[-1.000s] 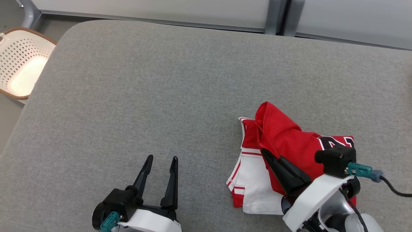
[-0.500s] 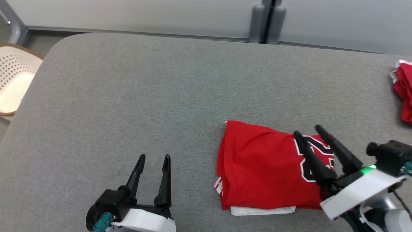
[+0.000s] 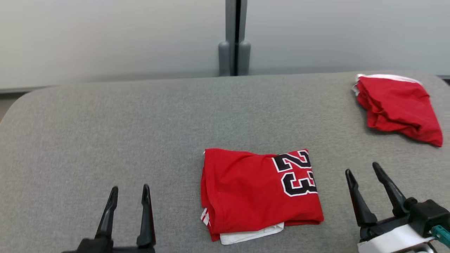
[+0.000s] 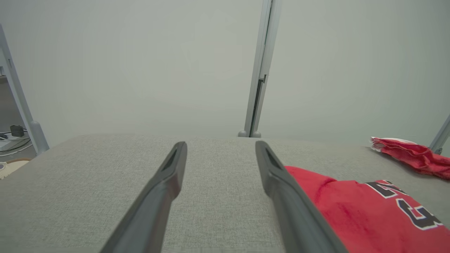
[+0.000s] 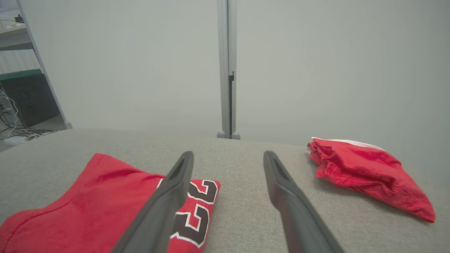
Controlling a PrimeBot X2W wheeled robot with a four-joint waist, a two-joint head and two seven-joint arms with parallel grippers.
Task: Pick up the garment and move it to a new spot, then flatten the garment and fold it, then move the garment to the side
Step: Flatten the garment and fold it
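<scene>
Garment (image 3: 256, 193): red jersey fabric folded into a rough rectangle, black "23" edged in white, a white layer showing at its near edge; lies near centre, between the grippers.
Surface (image 3: 140, 123): grey woven upholstery, rounded corners.
Second cloth (image 3: 397, 105): crumpled red, white trim, far right.
Left gripper (image 3: 130, 188): dark tapered fingers released, empty.
Right gripper (image 3: 362, 168): fingers spread, grasping nothing, right of the garment.

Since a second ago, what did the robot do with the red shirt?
The right gripper let go of the red shirt after flipping its top flap flat, then pulled away to the right, open. The shirt now lies folded, number up. The left gripper stayed open and idle.
</scene>
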